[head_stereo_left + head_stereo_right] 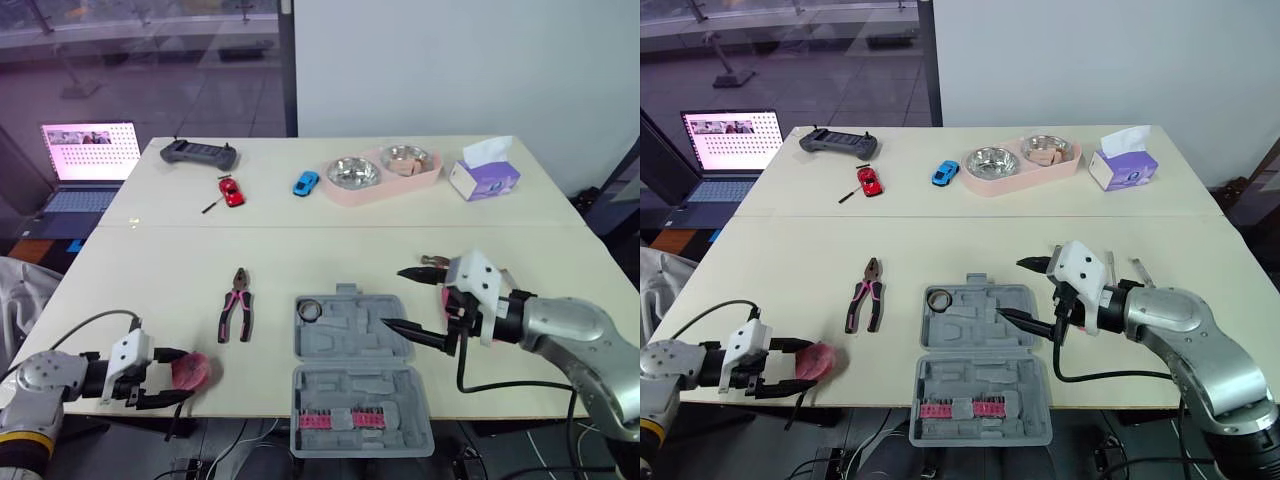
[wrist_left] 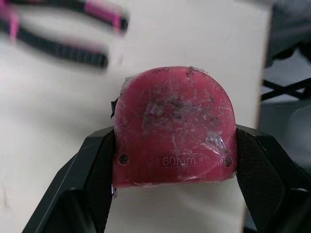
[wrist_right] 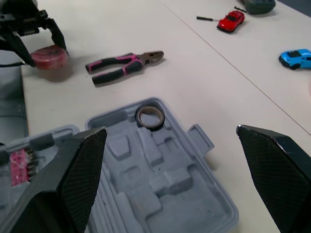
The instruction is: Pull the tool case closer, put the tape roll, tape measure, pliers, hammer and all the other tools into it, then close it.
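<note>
The grey tool case (image 1: 350, 345) lies open near the table's front edge, with pink bits (image 1: 330, 420) in its nearer half. A tape roll (image 1: 308, 309) sits in its far left corner. Black-and-pink pliers (image 1: 237, 303) lie on the table left of the case. My left gripper (image 1: 172, 386) is at the front left edge, shut on the red tape measure (image 2: 175, 128), fingers (image 2: 99, 160) pressed against its sides. My right gripper (image 1: 393, 298) hangs open over the case's right side, holding nothing. Behind it part of the hammer (image 1: 432, 260) shows on the table.
At the back stand a pink tray (image 1: 340, 192) with two metal bowls, a tissue box (image 1: 483, 175), a blue toy car (image 1: 306, 183), a red toy car (image 1: 231, 191) with a small screwdriver (image 1: 210, 205), and a black controller (image 1: 199, 153). A laptop (image 1: 85, 160) sits beyond the left edge.
</note>
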Robot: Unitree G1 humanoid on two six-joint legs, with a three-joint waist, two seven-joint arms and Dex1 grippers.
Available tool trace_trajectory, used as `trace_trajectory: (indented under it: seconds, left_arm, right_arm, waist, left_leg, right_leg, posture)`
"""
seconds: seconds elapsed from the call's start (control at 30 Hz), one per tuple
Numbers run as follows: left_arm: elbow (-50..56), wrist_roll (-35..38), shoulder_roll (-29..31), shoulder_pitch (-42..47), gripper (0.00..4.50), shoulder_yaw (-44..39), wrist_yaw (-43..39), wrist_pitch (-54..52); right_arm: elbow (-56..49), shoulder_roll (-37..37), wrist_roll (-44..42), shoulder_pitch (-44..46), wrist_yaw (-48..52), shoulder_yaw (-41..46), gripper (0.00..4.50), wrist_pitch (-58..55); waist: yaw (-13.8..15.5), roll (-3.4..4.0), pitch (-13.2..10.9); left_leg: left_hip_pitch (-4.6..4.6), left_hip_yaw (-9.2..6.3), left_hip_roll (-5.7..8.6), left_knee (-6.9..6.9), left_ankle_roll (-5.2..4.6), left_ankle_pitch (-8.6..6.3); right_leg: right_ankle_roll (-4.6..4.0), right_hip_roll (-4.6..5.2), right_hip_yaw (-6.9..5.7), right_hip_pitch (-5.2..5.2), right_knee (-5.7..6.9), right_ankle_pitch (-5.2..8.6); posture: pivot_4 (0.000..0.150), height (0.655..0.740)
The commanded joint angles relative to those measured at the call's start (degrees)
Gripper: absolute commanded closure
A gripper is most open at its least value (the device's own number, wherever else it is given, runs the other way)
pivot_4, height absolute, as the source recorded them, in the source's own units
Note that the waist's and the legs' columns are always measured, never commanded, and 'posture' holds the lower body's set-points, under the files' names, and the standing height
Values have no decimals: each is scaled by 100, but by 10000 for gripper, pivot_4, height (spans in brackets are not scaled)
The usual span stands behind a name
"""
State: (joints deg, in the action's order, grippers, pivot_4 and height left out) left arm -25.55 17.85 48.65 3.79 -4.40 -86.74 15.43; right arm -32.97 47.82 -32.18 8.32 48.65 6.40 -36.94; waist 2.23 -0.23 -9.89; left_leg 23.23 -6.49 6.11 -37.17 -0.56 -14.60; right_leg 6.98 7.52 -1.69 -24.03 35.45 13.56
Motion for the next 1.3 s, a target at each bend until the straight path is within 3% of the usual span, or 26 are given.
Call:
trace_trajectory:
  seconds: [0.03, 0.17, 0.3, 0.33, 0.4, 0.47, 0.7, 1.13, 1.23, 1.3]
  left_arm:
    - [1665, 531, 363, -41, 15698, -172, 69, -910]
    - [2941, 656, 371, 218, 15698, 116, 416, -1786]
    - [3736, 374, -31, 881, 15698, 779, 938, -2364]
    - [3791, 289, -112, 1007, 15698, 897, 1039, -2429]
    - [3946, 177, -335, 1251, 15698, 1146, 1256, -2621]
    - [4025, 113, -466, 1378, 15698, 1293, 1345, -2656]
    - [4273, 16, -810, 1507, 15698, 1647, 1543, -2697]
    - [4496, -26, -1060, 1591, 15698, 1783, 1808, -2830]
    - [4444, -50, -1067, 1576, 15698, 1801, 1806, -2797]
    - [4426, -52, -1077, 1597, 15698, 1822, 1816, -2806]
  right_arm:
    - [-170, 178, -703, 503, -284, 218, 0, -1100]
    - [-48, 90, -2031, 1338, -710, 62, 0, -3115]
    - [893, -822, -4236, 2328, -1892, -40, 0, -5331]
    - [1156, -925, -4670, 2426, -2282, -119, 0, -5496]
    - [1678, -298, -7005, 2418, -4007, -1155, 0, -4423]
    - [1918, -15, -8032, 2409, -4793, -1720, 0, -3801]
    - [2424, -563, -8082, 2436, -5433, -1823, 0, -3425]
    - [2650, -802, -8082, 2395, -5797, -1647, 0, -3551]
    - [2647, -811, -8082, 2401, -5752, -1609, 8565, -3590]
    - [2636, -814, -8082, 2393, -5746, -1585, 17840, -3593]
  waist:
    - [-12, 0, 0]
    - [-12, 5, 1]
    - [-35, 2, 1]
    - [-34, 0, 2]
    - [-15, 3, -1]
    - [-25, -1, -4]
    - [-157, -6, -6]
    - [-161, -4, -6]
    - [-159, -4, -6]
    - [-158, -4, -6]
  left_leg:
    - [2, 0, 0, 0, 0, 0]
    - [5, 1, 0, 7, 0, 0]
    - [11, 1, -6, 9, -1, 1]
    - [11, -1, -7, 9, 0, 2]
    - [11, -2, -7, 8, 1, 3]
    - [15, -1, 2, 9, 1, 4]
    - [14, -1, 0, 3, -4, 3]
    - [12, -4, -12, 1, 0, 6]
    - [12, -4, -13, 1, 0, 6]
    - [12, -4, -12, 0, 0, 6]
  right_leg:
    - [-2, 0, 1, -2, -2, 1]
    - [-4, 1, 5, -2, -4, 2]
    - [-3, -4, 6, 6, 1, -3]
    - [-8, -8, 6, 6, 1, -7]
    - [-20, -7, 6, 6, 1, -14]
    - [-21, 4, 3, 7, -6, -14]
    - [-17, -7, 0, 17, -11, -16]
    - [-16, -37, 0, 14, -5, -17]
    - [-16, -38, 1, 14, -5, -17]
    - [-16, -38, 1, 14, -5, -17]
  posture:
    - [1500, 7370]
    - [1500, 7370]
    - [1500, 7370]
    - [1500, 7370]
    - [1500, 7370]
    - [1500, 7370]
    - [1500, 7370]
    - [1500, 7370]
    - [1500, 7370]
    - [1500, 7370]
